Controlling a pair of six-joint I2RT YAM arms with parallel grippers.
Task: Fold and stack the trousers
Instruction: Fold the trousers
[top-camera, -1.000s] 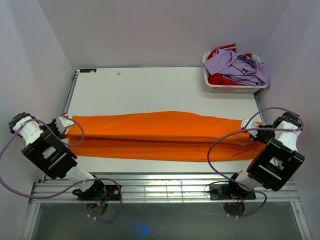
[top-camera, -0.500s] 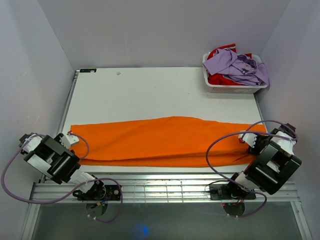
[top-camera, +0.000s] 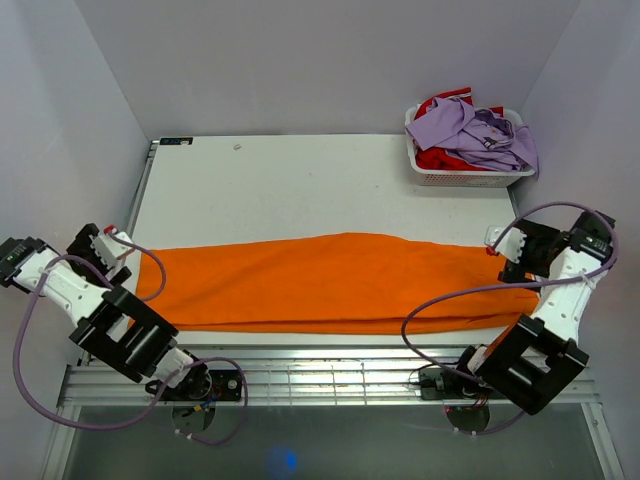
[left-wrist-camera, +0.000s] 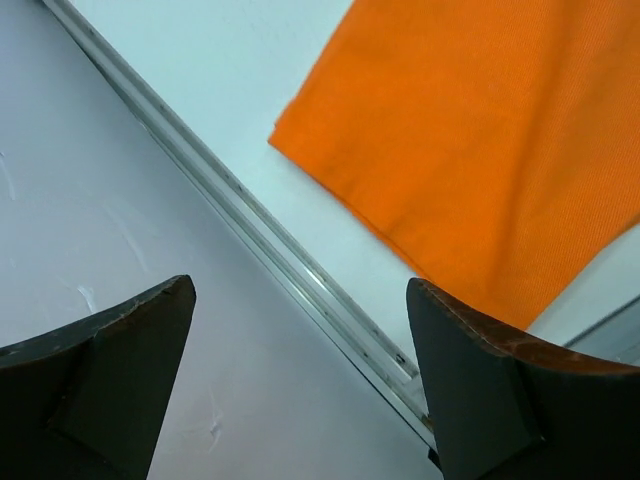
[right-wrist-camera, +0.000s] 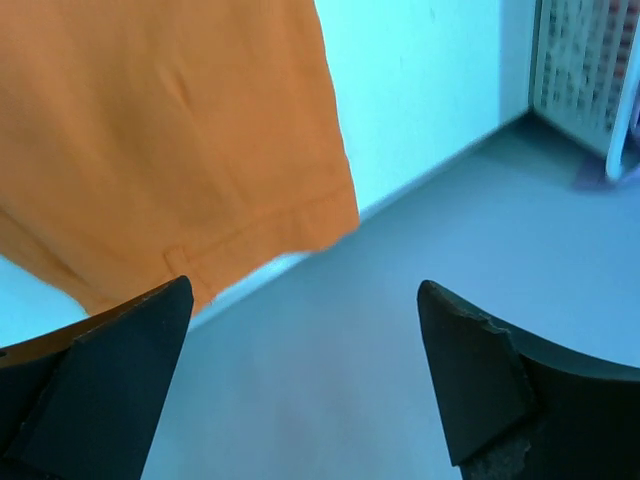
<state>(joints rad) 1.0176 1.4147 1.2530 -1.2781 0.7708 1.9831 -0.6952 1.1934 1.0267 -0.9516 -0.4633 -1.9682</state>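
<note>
Trousers (top-camera: 330, 285) of bright orange cloth lie flat on the white table (top-camera: 300, 190) as one long band. It runs from the 9 o'clock side to the 3 o'clock side and sits in the near half, close to the 6 o'clock edge. The band is smooth, with a gently arched far edge and a straighter near edge. The end at 3 o'clock shows a waistband with a belt loop in the right wrist view, and it reaches the table's side edge there. The end at 9 o'clock shows a plain square corner in the left wrist view, lying just inside the metal rail along the table's side. The left pincer (top-camera: 108, 243) hovers just off that 9 o'clock end, its jaws spread wide with nothing between them; the cloth is near but not gripped. The right pincer (top-camera: 507, 255) hangs beside the 3 o'clock end, its jaws likewise gaping and empty, apart from the cloth. At about 1 o'clock, in the far corner of the table, stands a white slatted basket (top-camera: 470, 179). It holds a crumpled lilac shirt (top-camera: 478, 135) lying over a red garment (top-camera: 437, 158), well apart from the trousers.
</note>
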